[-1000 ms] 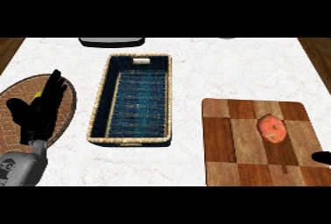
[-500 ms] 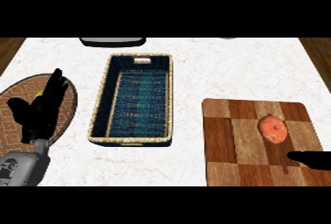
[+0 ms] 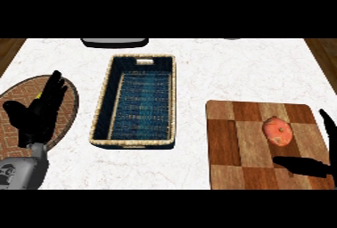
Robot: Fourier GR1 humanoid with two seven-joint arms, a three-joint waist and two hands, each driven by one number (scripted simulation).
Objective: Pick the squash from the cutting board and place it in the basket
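Nothing is done yet by my reading; the squash (image 3: 278, 132) lies untouched on the cutting board (image 3: 237, 147) at the right of the bench (image 3: 197, 67), and the basket (image 3: 135, 101) to its left holds nothing; the grasp, lift and carry all remain. My right hand (image 3: 304, 166) sits at the board's near right, fingers spread open, just short of the squash. My left hand (image 3: 36, 116) rests open at the left. The squash is small, orange-pink, roundish, lying flat.

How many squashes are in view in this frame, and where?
1. The squash lies on the cutting board at the right of the counter, toward the board's right side. The basket shows nothing inside. The right robot hand is beside the squash, not touching it.
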